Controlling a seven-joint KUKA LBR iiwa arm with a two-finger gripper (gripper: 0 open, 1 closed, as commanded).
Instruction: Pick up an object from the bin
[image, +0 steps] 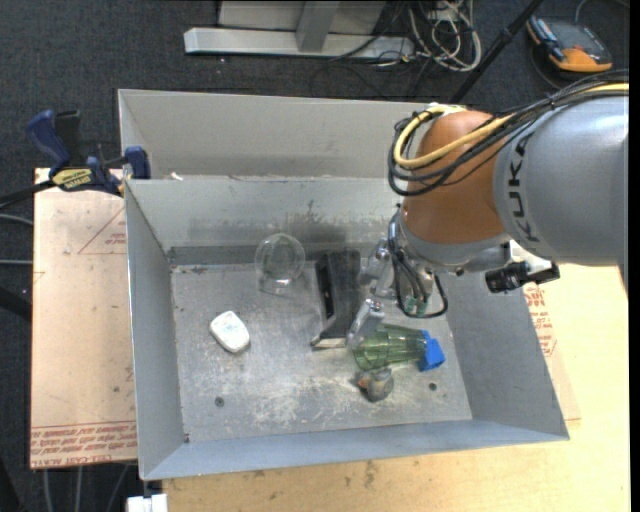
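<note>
My gripper (374, 300) hangs low in the right half of the bin, under the arm's orange cover. Just below it lies a green see-through bottle (388, 350) on its side, its blue cap pointing right. Immediately left of the gripper a flat black oblong thing (334, 285) leans, with a grey edge at its lower end. A small grey-brown round piece (375, 384) rests just in front of the bottle.
A clear plastic cup (280, 261) stands near the back wall, left of the black thing. A small white rounded object (230, 332) lies alone on the bin's floor at the left. The arm and its cables cover the bin's right rear corner.
</note>
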